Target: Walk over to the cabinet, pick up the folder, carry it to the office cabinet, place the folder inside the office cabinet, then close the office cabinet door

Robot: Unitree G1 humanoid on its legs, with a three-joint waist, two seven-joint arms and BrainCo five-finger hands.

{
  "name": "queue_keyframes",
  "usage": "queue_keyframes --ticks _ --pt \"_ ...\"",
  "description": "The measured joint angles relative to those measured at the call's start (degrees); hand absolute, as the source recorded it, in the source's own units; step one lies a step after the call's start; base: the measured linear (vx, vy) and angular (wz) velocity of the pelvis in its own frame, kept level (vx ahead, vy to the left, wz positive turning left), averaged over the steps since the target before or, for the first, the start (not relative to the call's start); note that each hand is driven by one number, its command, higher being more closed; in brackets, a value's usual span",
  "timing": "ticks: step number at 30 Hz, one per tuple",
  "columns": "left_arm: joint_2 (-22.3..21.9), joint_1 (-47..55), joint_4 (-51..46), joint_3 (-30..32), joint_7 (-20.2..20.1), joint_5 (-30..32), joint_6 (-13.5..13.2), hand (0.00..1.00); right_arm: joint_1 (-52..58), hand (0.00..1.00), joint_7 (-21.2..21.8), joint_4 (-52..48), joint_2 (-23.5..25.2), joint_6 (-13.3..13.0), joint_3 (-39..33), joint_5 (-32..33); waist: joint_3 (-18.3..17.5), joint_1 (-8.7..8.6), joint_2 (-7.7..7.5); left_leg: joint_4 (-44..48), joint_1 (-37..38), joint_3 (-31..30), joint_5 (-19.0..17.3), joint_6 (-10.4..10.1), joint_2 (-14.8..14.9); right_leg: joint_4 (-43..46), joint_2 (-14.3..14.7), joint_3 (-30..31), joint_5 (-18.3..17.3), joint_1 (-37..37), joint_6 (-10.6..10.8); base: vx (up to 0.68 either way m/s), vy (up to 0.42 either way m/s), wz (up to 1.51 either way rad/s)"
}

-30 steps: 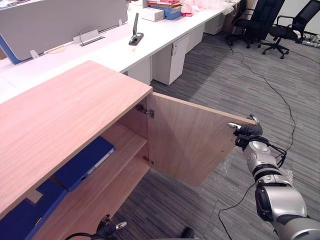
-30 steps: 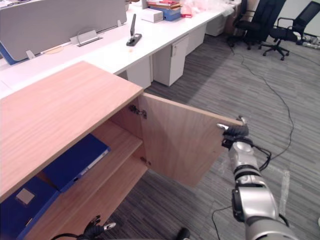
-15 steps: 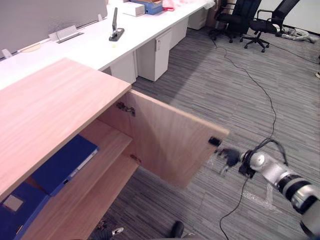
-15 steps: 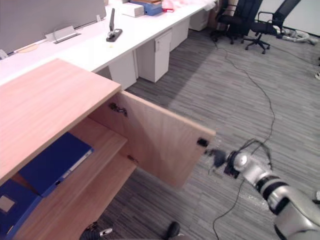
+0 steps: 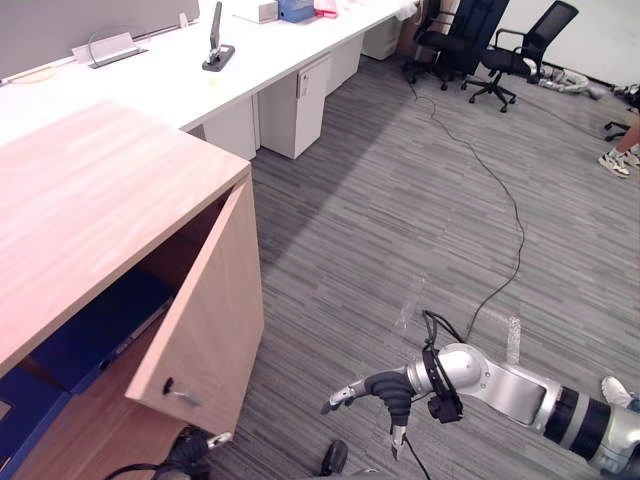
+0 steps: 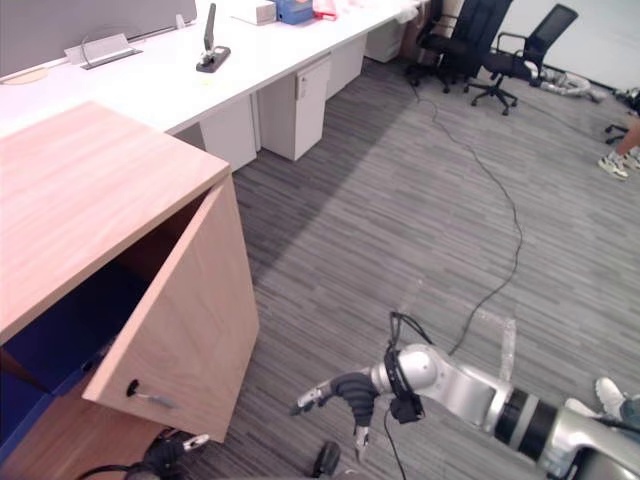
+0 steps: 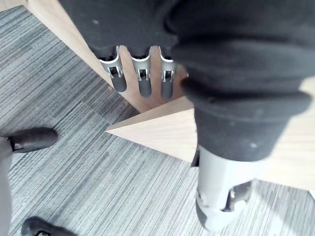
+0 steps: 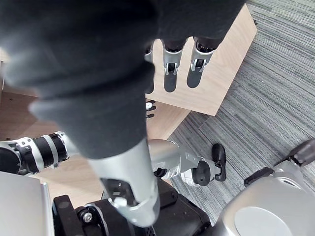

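The folder (image 5: 95, 330), dark blue, is being shown lying flat on a shelf inside the office cabinet (image 5: 90, 190) at the lower left of the frame. It is being shaded and partly hidden by the door, and it is being held by neither hand.

A grey striped carpet (image 5: 400, 200) is being shown across the middle and right of the frame. The cabinet's light wooden top is being shown along the left side. A long white desk (image 5: 150, 80) is being shown across the upper left.

The cabinet door (image 5: 215, 300) is being shown partly open, angled out from the cabinet front, at lower left of centre. Black office chairs (image 5: 520, 40) are being shown at the upper right.

The right hand (image 5: 385, 392) is being held low over the carpet at the bottom centre, well apart from the door, with its fingers loose and spread and nothing in them. The left hand (image 7: 142, 73) is being held below the door's lower corner at the bottom edge, with its fingers straight and empty.

A small metal handle (image 5: 180, 392) is being shown near the door's lower edge. A person's shoe (image 5: 612, 162) is being shown at the right edge.
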Motion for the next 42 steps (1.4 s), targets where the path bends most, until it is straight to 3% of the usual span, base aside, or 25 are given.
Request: queue_keyframes --ticks 5,8,10,13,14,16,18,19,20,21,24,26,27,29,31,32,33,34,35,36,37,38,39,40,42 --pt "-1.42 -1.22 1.05 2.58 0.05 -1.14 0.63 0.00 0.53 0.00 -1.44 2.72 4.25 -0.70 0.16 -5.57 0.05 1.80 0.07 0.89 -0.84 -1.58 -0.27 0.42 -0.49 0.79 -1.13 -1.12 0.08 0.03 0.20 -0.06 0.053 0.17" --pt "-3.39 -1.53 1.06 3.13 0.06 -1.17 0.70 0.00 1.58 0.00 -2.42 10.55 9.72 -0.88 0.42 -7.00 0.44 3.10 0.60 2.02 -2.58 -7.07 -0.08 0.93 -1.20 6.40 -4.16 -6.41 -3.28 -0.15 1.17 -0.03 0.072 0.94" --pt "-4.14 -0.55 1.03 3.25 0.13 -1.69 0.66 0.00 4.88 0.00 -4.15 19.12 15.03 -0.81 0.19 -9.32 0.54 4.90 0.91 2.22 -4.06 -14.47 0.47 1.75 -2.48 16.35 -9.03 -10.55 -8.46 -0.92 2.46 0.01 0.091 1.53" --pt "-4.30 0.82 0.96 2.79 0.24 -2.43 0.70 0.00 8.02 0.00 -7.09 29.68 22.07 -0.76 -2.22 -12.40 0.83 5.56 1.19 1.97 -6.46 -23.39 1.34 3.14 -4.29 22.59 -11.92 -3.61 -9.66 -1.90 1.92 0.01 0.078 1.74" --pt "-4.17 1.50 0.83 1.63 0.35 -2.46 0.71 0.00 9.28 0.00 -8.71 37.60 27.03 -0.75 -5.93 -14.48 1.38 5.64 1.97 1.87 -7.12 -28.33 2.32 3.54 -5.03 24.88 -11.99 2.96 -9.94 -2.07 2.18 0.05 0.058 2.10" --pt "-3.58 2.22 0.82 -0.23 0.73 -2.38 0.63 0.00 10.99 0.00 -12.93 49.97 34.70 -0.81 -14.30 -16.93 1.69 5.64 2.70 2.28 -8.95 -36.86 3.48 3.31 -6.11 25.95 -9.49 17.23 -15.72 -2.37 3.98 0.05 -0.008 2.37" --pt "-3.45 0.92 0.87 -2.08 1.51 -2.15 0.52 0.00 10.90 0.00 -20.67 67.26 42.54 -0.37 -29.34 -17.67 2.15 5.18 2.98 2.35 -12.47 -48.90 5.34 1.68 -8.94 20.53 -4.75 32.32 -19.14 -1.15 7.37 0.02 -0.152 2.78" --pt "-3.42 0.63 0.84 -2.16 1.57 -1.92 0.51 0.00 10.87 0.00 -22.79 71.16 44.24 -0.09 -33.60 -17.62 2.24 5.20 2.21 2.43 -13.02 -50.96 6.14 0.49 -10.05 18.47 -4.92 32.89 -18.57 -0.54 7.36 -0.01 -0.223 2.57" --pt "-3.91 0.33 1.05 -2.03 2.21 -1.37 0.76 0.00 10.40 0.00 -27.52 77.79 46.33 0.56 -40.47 -15.09 2.99 5.33 2.80 2.43 -13.08 -55.81 6.66 -0.55 -11.54 17.87 -5.45 29.88 -19.77 1.37 8.89 0.03 -0.247 2.01" --pt "-5.24 1.36 0.92 -1.86 2.54 -1.06 0.74 0.00 10.46 0.00 -30.74 81.77 47.11 1.04 -44.34 -12.76 2.70 5.79 3.74 1.48 -13.26 -57.22 7.09 -0.82 -10.63 16.92 -4.96 26.63 -20.16 2.66 8.32 0.06 -0.222 1.65" --pt "-7.21 2.43 0.85 0.28 2.96 -1.16 1.18 0.00 13.00 0.00 -36.16 84.28 48.41 1.96 -47.68 -11.03 1.75 5.73 5.87 0.12 -14.69 -61.80 8.96 -3.73 -9.64 14.69 -2.53 19.48 -20.21 5.71 7.59 0.11 -0.205 1.15" --pt "-7.36 1.78 -0.31 2.41 2.86 -1.72 1.14 0.00 14.82 0.00 -37.03 84.87 49.37 2.90 -48.33 -11.24 2.12 5.72 5.30 -0.05 -15.09 -63.14 9.68 -4.47 -9.32 13.45 -1.74 15.23 -20.36 7.82 7.22 0.07 -0.185 1.22" --pt "-7.39 1.90 -0.42 3.75 2.84 -2.66 1.06 0.00 15.25 0.00 -37.03 84.84 49.92 3.09 -48.83 -11.40 2.34 6.71 4.84 -0.02 -15.01 -62.84 9.94 -4.64 -9.31 13.20 -1.24 14.36 -20.45 8.57 6.84 0.04 -0.175 0.85" --pt "-7.77 2.56 -0.40 5.12 2.78 -3.60 1.14 0.00 15.45 0.00 -37.13 84.29 50.22 3.09 -48.80 -11.37 2.56 7.00 4.57 0.06 -15.02 -62.51 10.49 -4.95 -9.21 13.18 -0.88 12.91 -20.70 9.33 6.41 0.00 -0.122 0.54" --pt "-8.72 3.22 -0.45 6.09 2.55 -4.41 1.19 0.00 15.53 0.00 -37.18 83.98 50.74 2.85 -49.74 -11.27 3.03 7.09 4.36 -0.53 -15.47 -57.14 13.22 -3.16 -10.09 13.29 -1.67 9.39 -21.02 10.62 5.80 -0.04 -0.081 0.81" --pt "-8.89 3.11 -0.36 6.80 2.44 -4.97 1.20 0.00 15.87 0.00 -37.17 83.86 50.95 2.81 -50.52 -11.35 3.42 6.55 3.87 -0.39 -16.20 -46.21 11.97 3.42 -9.67 13.26 -2.33 6.19 -21.11 10.84 5.34 -0.08 -0.016 1.06" --pt "-8.54 2.18 -0.37 7.03 2.29 -5.16 1.44 0.00 15.62 0.00 -37.26 83.35 51.36 2.65 -52.12 -11.27 4.31 5.97 3.95 4.54 -19.21 -36.03 9.96 6.52 -8.35 13.50 -3.22 3.61 -21.11 10.95 5.34 -0.10 0.018 1.34" --pt "-8.25 1.83 -0.33 6.75 2.20 -5.16 1.76 0.00 15.50 0.00 -37.32 82.96 51.32 2.44 -53.59 -11.24 5.18 5.71 3.53 13.86 -23.52 -21.33 6.22 6.85 -5.11 13.79 -4.03 0.64 -21.10 11.17 5.36 -0.07 0.027 1.13" --pt "-8.13 1.93 -0.33 6.61 2.19 -5.17 1.82 0.00 15.52 0.00 -37.35 82.95 51.33 2.44 -54.48 -11.21 5.17 5.57 3.56 17.50 -24.80 -15.65 4.66 7.19 -3.39 13.88 -4.43 -0.67 -21.09 11.28 5.38 0.02 0.059 1.14" --pt "-7.86 2.23 -0.32 6.25 2.19 -5.16 2.02 0.00 15.64 0.00 -37.53 82.95 51.31 2.43 -56.43 -11.02 5.17 5.26 3.56 23.60 -25.46 -5.54 1.44 7.67 -0.01 14.10 -5.48 -3.33 -21.03 11.59 5.51 0.12 0.123 1.07" --pt "-7.53 2.49 -0.30 5.28 2.19 -5.16 2.18 0.00 16.06 0.00 -37.78 82.94 51.16 2.43 -58.65 -10.97 5.06 5.01 3.74 27.82 -24.82 1.02 -1.59 7.76 2.32 14.29 -6.22 -5.63 -20.94 11.89 5.70 0.15 0.153 1.08" --pt "-7.47 2.62 -0.26 4.86 2.20 -5.26 2.20 0.00 16.40 0.00 -38.02 82.86 51.00 2.42 -59.57 -10.81 4.88 4.88 4.06 29.01 -24.22 3.24 -2.79 7.84 3.34 14.53 -6.50 -6.84 -20.90 12.26 5.80 0.22 0.215 1.01" --pt "-7.75 2.86 -0.19 4.21 2.20 -5.73 2.27 0.00 16.71 0.00 -38.36 82.70 50.43 2.41 -62.03 -10.49 4.73 4.86 5.59 27.13 -22.03 6.00 -4.86 7.25 4.60 16.14 -6.71 -8.32 -21.12 12.21 6.63 0.19 0.203 0.84" --pt "-7.93 2.48 -0.14 4.15 2.20 -5.80 2.28 0.00 16.50 0.00 -38.56 82.59 50.13 2.41 -63.62 -10.09 5.36 4.96 5.75 25.19 -21.36 6.20 -5.58 7.63 3.06 17.21 -6.83 -8.71 -21.33 12.08 6.95 0.23 0.292 1.02" --pt "-7.20 1.93 0.34 4.26 2.19 -6.03 2.33 0.00 17.19 0.00 -38.94 82.76 51.40 2.44 -68.22 -8.70 6.25 4.50 3.88 15.68 -17.57 3.46 -1.33 8.93 -4.29 15.26 -9.02 -8.44 -21.66 12.95 7.44 0.11 0.195 1.03"
